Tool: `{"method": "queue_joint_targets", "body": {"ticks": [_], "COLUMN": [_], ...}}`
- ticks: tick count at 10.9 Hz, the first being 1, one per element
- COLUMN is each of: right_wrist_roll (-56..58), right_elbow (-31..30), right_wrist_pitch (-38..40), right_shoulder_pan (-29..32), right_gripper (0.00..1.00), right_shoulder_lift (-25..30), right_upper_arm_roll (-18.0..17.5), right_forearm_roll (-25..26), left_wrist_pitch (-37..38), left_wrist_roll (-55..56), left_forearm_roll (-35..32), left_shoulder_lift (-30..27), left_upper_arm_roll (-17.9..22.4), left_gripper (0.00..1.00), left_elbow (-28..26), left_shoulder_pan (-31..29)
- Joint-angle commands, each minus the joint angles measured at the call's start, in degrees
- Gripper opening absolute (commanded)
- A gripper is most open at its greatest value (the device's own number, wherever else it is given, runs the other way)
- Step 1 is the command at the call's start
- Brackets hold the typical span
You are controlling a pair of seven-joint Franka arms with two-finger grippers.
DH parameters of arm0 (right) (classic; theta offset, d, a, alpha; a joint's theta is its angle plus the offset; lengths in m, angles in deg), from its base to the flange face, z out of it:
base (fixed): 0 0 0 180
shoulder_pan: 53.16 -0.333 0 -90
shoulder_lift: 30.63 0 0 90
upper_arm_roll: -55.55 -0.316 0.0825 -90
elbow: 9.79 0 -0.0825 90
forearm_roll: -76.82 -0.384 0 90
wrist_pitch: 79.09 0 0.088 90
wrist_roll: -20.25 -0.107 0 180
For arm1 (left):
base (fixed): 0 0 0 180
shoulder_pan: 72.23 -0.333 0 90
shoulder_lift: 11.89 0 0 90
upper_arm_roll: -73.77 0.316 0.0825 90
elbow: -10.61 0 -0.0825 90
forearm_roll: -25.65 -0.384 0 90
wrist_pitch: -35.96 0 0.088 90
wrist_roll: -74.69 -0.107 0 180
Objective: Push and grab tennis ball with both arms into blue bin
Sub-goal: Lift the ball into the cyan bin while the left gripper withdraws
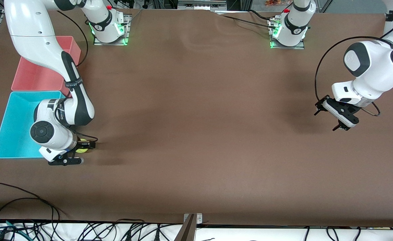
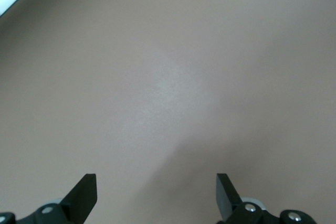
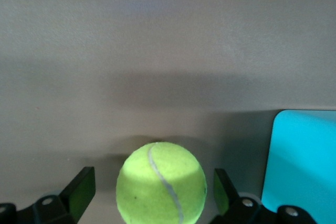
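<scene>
A plain brown worktop (image 1: 196, 134) filled the scene, with loose black cables (image 1: 22, 221) trailing along its nearest edge and the two arms' green-lit bases (image 1: 111, 31) at the farthest edge. The tennis ball (image 3: 161, 183) was a fuzzy yellow-green sphere with a pale curved seam, sitting on the worktop just beside the near corner of the blue bin (image 1: 12, 127) at the right arm's end. The right pincer (image 1: 79, 152) was down at the ball, its fingers (image 3: 79, 190) spread wide on either side, with small gaps visible between them and the ball. A pink bin (image 1: 39, 75) sat touching the blue one, farther from the front camera. The left pincer (image 1: 328, 117) hung waiting over bare worktop at the left arm's end, its fingers (image 2: 84, 195) wide apart and holding nothing.
</scene>
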Motion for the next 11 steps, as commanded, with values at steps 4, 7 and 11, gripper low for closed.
{"method": "queue_joint_targets", "body": {"ticks": [4, 7, 11], "right_wrist_roll": [0.1, 0.4, 0.7], "right_elbow": [-0.2, 1.0, 5.3], "right_wrist_pitch": [-0.4, 1.0, 11.4], "right_shoulder_pan": [-0.3, -0.4, 0.1], "right_gripper": [0.40, 0.25, 0.25], "right_shoulder_lift": [-1.3, 0.1, 5.4], "right_upper_arm_roll": [0.2, 0.1, 0.2], "right_forearm_roll": [1.6, 1.6, 1.2], "left_wrist_pitch": [5.7, 16.1, 34.0], "left_wrist_roll": [11.5, 29.7, 46.8], "left_forearm_roll": [1.3, -7.4, -12.2], "left_shoulder_lift": [-7.5, -11.2, -13.0], "left_upper_arm_roll": [1.2, 1.4, -2.1], "left_gripper": [1.00, 1.00, 1.00], "left_elbow": [-0.1, 3.8, 14.1], "left_shoulder_pan": [0.0, 0.2, 0.3]}}
